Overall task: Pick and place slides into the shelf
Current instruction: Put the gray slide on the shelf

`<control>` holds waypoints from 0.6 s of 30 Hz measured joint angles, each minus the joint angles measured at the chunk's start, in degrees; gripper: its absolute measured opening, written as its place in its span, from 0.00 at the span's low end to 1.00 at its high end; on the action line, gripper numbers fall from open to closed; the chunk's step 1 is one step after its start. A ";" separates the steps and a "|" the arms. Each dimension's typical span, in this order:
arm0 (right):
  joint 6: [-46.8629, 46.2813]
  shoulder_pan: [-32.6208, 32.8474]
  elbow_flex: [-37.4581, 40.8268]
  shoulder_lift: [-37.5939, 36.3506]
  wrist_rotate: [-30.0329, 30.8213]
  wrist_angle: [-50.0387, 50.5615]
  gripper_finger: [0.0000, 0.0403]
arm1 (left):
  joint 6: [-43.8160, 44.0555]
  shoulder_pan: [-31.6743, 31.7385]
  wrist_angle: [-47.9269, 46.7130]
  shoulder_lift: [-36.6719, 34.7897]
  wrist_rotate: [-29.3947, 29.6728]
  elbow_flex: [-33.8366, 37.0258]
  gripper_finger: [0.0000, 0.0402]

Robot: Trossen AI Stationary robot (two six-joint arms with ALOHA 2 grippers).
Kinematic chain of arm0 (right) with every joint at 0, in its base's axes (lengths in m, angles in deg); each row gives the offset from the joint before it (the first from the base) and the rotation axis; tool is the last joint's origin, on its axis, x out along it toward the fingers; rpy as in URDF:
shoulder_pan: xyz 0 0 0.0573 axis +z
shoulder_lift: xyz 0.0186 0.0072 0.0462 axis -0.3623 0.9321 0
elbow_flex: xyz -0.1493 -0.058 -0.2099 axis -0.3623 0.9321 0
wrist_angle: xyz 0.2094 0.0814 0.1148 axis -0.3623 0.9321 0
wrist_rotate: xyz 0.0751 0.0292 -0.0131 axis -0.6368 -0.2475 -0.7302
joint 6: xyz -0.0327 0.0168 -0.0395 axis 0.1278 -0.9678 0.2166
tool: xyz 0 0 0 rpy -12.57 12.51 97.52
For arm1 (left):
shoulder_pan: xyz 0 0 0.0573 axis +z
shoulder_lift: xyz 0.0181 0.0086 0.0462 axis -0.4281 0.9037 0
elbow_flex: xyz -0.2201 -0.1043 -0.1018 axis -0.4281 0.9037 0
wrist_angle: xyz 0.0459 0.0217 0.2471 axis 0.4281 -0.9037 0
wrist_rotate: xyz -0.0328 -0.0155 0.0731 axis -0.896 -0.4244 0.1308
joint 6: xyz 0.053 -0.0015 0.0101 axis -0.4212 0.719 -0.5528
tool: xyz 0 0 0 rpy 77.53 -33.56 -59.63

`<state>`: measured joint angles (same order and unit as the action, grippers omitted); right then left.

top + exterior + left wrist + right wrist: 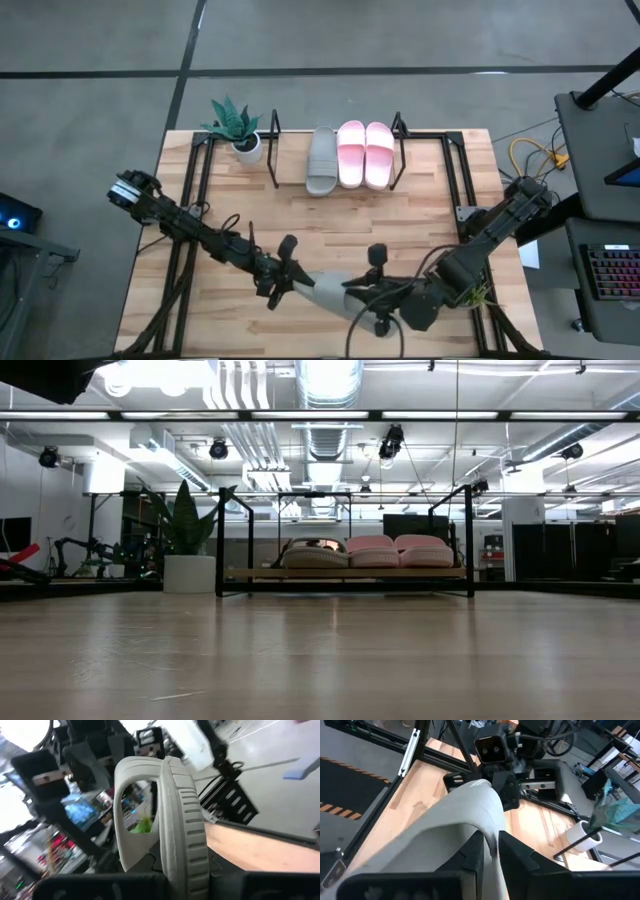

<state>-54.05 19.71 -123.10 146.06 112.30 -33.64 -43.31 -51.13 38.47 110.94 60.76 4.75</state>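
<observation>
from above, the fourth slide (325,290), a grey-green one, hangs between the two arms over the near edge of the table (420,215). the left gripper (283,283) is clenched on one end of it and the right gripper (372,290) is at the other end. this looks like a handover, and that is where i'd worry: if both pull at once the rubber could twist or spring free, and if the right lets go before the left has it firmly, the sandal drops off the front edge. the shelf (335,188) at the back holds three slides in a row: one grey-green slide (321,160) and two pink slides (365,155), with a free space to the left of the grey-green one, next to the potted plant (237,128).

from table height, the shelf (345,572) and the potted plant to its left show, three sandals on its board, none leaning. a dark part of an arm is visible at the top left corner.

the left wrist camera shows the held slide (170,820) on edge, sole ridges facing out, filling the frame; the grip point itself is hidden low down.

the right wrist camera shows the right fingers (517,852) pinching the slide's (465,812) thin edge with the jaws nearly together, the left arm's gripper (502,782) gripping the far end. such a narrow hold could slip.
</observation>
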 joint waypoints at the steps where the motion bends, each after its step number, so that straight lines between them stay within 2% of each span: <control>1: -0.02 0.13 0.00 -0.74 0.15 1.02 0.12 | 0.04 -0.12 0.02 -0.02 1.12 0.04 0.03; 5: -3.52 1.84 -0.11 -4.81 5.93 6.58 0.12 | 0.38 -0.86 -0.84 -0.19 9.03 0.15 0.03; 12: -5.86 8.19 0.24 -11.30 21.16 11.28 0.12 | 0.32 -4.09 -2.55 -2.31 32.54 -0.40 0.02; 16: -5.57 10.58 0.42 -12.55 22.29 13.27 0.12 | 0.06 -4.69 -2.87 -2.81 41.48 -2.10 0.02; 18: -6.47 10.95 0.44 -12.52 22.31 15.05 0.12 | -0.36 -4.72 -3.06 -2.91 48.17 -4.20 0.02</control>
<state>-60.52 30.66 -122.66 133.54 134.60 -18.59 -43.67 -55.85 35.41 108.03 108.94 0.56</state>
